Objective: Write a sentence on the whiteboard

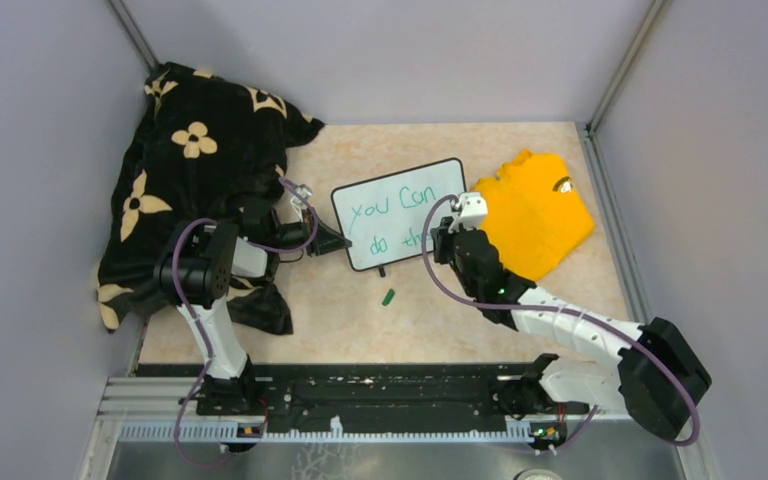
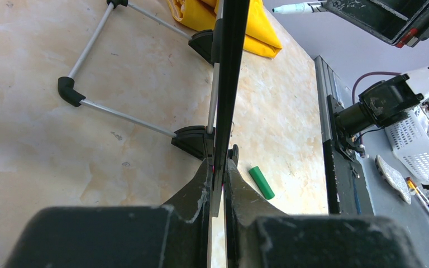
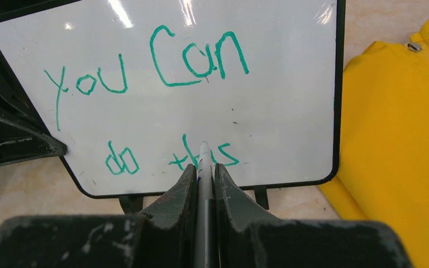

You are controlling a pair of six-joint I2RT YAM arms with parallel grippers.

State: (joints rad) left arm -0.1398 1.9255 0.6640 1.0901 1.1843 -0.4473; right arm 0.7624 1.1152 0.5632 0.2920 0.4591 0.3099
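Note:
The whiteboard [image 1: 400, 212] stands propped on its black feet mid-table, black-framed, with green writing "you Can do this" [image 3: 162, 61]. My left gripper [image 1: 332, 240] is shut on the board's left edge; the left wrist view shows that edge [image 2: 230, 84] end-on between the fingers [image 2: 200, 184]. My right gripper [image 3: 204, 167] is shut on a marker [image 3: 203, 159], whose tip is held off the board, in front of the word "this" on the lower line. In the top view the right gripper [image 1: 447, 237] sits at the board's right lower part.
A green marker cap [image 1: 388, 296] lies on the table in front of the board. A folded yellow shirt [image 1: 540, 210] lies right of the board. A black cloth with cream flowers [image 1: 190, 150] covers the left back. A white basket [image 2: 419, 145] stands beyond the base rail.

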